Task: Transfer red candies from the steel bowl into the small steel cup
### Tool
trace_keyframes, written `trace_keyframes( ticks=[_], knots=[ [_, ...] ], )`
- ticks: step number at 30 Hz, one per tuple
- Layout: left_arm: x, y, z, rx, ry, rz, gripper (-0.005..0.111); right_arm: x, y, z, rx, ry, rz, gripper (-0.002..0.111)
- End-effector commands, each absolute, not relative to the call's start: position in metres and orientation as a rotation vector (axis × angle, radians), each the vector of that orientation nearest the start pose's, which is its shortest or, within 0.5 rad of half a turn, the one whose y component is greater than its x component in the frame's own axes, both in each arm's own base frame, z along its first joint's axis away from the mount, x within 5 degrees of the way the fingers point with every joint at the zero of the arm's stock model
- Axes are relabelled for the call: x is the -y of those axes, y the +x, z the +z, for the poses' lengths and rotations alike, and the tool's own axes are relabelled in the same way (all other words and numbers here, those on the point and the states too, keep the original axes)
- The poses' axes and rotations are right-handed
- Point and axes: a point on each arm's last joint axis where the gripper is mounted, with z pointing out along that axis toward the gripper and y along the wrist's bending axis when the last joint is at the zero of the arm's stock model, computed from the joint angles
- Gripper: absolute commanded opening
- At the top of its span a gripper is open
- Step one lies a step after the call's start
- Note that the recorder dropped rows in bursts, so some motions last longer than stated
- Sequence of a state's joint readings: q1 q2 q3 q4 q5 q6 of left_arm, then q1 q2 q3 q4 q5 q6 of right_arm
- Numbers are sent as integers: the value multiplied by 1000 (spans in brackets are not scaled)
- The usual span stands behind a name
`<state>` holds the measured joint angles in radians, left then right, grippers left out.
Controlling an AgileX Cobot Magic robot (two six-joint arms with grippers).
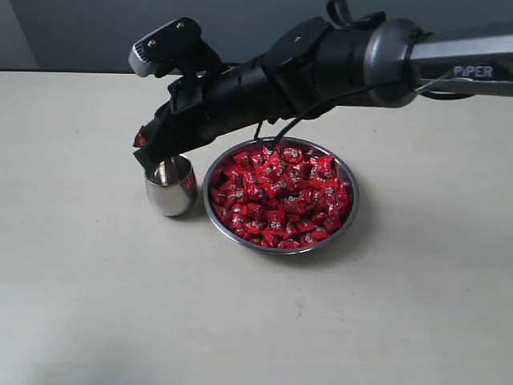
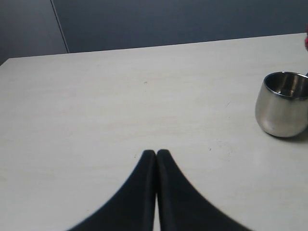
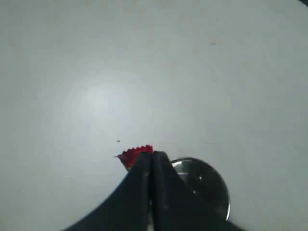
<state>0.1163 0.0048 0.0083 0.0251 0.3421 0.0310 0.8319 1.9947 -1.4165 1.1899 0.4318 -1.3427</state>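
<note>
1 cup (image 1: 170,186), 1 bowl (image 1: 282,250), ~50 candies (image 1: 276,192)

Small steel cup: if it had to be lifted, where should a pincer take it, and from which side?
Take the small steel cup by its rim from above, one finger inside, one outside: it stands upright with an open mouth, and its bulging mirror sides would likely slip. The steel bowl crowds one side.
</note>
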Motion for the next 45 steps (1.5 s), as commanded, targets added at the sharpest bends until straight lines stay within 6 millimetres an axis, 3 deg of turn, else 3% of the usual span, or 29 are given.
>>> trace_keyframes(
  ticks=[1,7,13,20,24,27,34,38,45],
  knots=[
    [-7,53,183,-1821,-55,124,0,-370,296,197,-1880,-1257,697,0],
    [-7,53,183,-1821,-55,124,0,-372,304,171,-1926,-1236,633,1],
    [-7,53,183,-1821,-55,124,0,-373,301,168,-1935,-1262,662,1],
    [-7,53,183,-1821,-55,124,0,-373,298,165,-1949,-1302,682,36],
    [-7,53,183,-1821,-55,124,0,-370,300,168,-1963,-1299,633,38],
    [-7,53,183,-1821,-55,124,0,-364,298,182,-1967,-1319,590,38],
    [-7,53,183,-1821,-55,124,0,-315,313,214,-2164,-1317,531,38],
    [-7,53,183,-1821,-55,124,0,-284,330,212,-2292,-1265,531,38],
    [-7,53,183,-1821,-55,124,0,-244,348,187,-2402,-1140,481,38]
  ],
)
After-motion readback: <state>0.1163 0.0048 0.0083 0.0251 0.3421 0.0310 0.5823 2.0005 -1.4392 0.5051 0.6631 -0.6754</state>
